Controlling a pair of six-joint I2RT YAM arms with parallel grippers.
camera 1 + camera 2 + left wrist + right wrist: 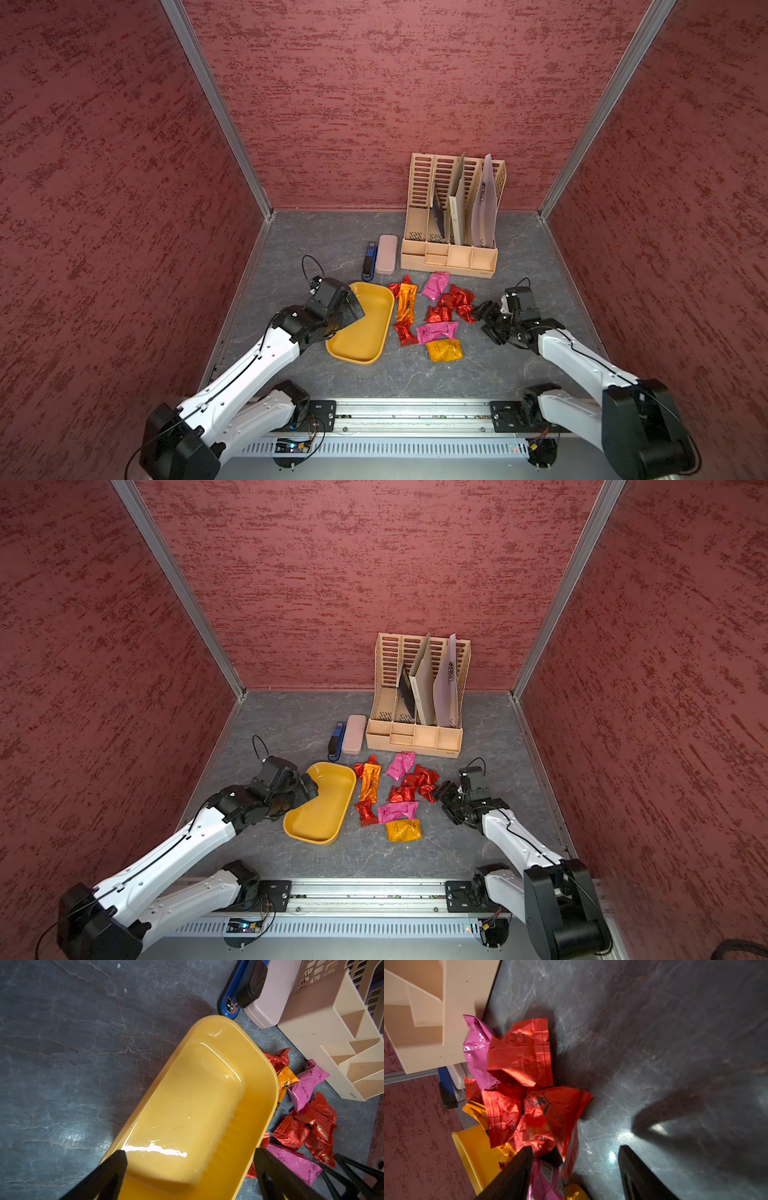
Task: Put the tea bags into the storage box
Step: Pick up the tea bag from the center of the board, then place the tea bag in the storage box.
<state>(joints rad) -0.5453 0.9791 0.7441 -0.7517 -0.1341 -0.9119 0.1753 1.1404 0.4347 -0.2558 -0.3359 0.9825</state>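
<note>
- The tea bags (437,314) lie in a loose pile on the bench (415,374), right of the box (372,328). None is in the box, and the left wrist view shows its floor bare.
- A long orange bag (406,307) at the pile's left edge lies just beside the box's right rim. Reds crowd the far right of the pile, and a pink and an orange bag lie nearest.
- The box's long axis runs near to far, with its far end leaning a little right.
- The right tool (575,1147) is at the pile's right edge and points left at it, jaws apart. One finger lies against or over a red bag (556,1109), whose crumpled edge reaches into the gap, but nothing is clamped.
- The bags lie left of that tool, and the box lies further left, across the pile. I judge the right arm the nearer one for the pick, with a carry leftward over the other bags to follow.
- The left tool (190,1151) hovers over the box's left side, jaws wide apart and holding nothing. They do not touch the rim.
- Farther off stand the organizer (449,257), the case (386,254) and the stapler (369,262). The organizer's front is just beyond the far pink bag.
</note>
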